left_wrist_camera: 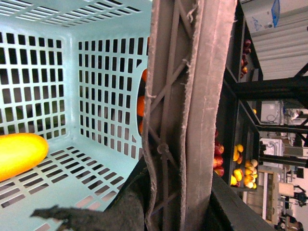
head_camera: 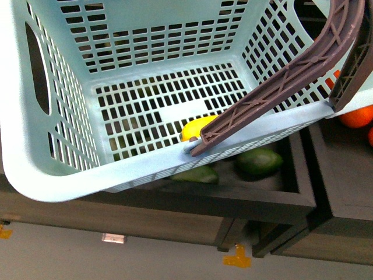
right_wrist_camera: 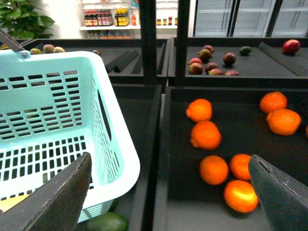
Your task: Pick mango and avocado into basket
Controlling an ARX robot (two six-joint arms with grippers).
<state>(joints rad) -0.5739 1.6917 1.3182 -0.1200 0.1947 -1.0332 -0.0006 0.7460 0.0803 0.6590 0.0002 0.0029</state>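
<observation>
A shop's produce aisle: dark display bins (right_wrist_camera: pixel 175 192) in rows, with glass-door coolers (right_wrist_camera: pixel 240 17), a shelf of bottles (right_wrist_camera: pixel 106 18) and a leafy plant (right_wrist_camera: pixel 24 19) at the back.

The mango (head_camera: pixel 197 125) lies on the slotted floor of the basket (head_camera: pixel 35 169), close to the near wall. In the front view the rim and the brown handle (head_camera: pixel 280 81) hide part of it. The left wrist view shows one rounded yellow-orange end of it resting on the slots.

The avocado (head_camera: pixel 259 160) is outside the basket, in the dark bin (head_camera: pixel 250 204) beneath it. A second green fruit (head_camera: pixel 195 174) lies just beside the avocado, half under the basket's rim. The basket hangs tilted above this bin.

The ribbed handle runs up the middle of the left wrist view, very near the lens. The left gripper (left_wrist_camera: pixel 178 209) has its jaws pinching the handle, one dark frayed pad on either side.

The right gripper (right_wrist_camera: pixel 169 159) hovers just beside the basket's outer wall, above the edge between two bins. Its jaws are spread wide, and neither of them touches anything.

Oranges (right_wrist_camera: pixel 206 134) lie scattered in the bin near the right gripper. A group of reddish fruits (right_wrist_camera: pixel 211 60) sits in a farther bin behind them.
</observation>
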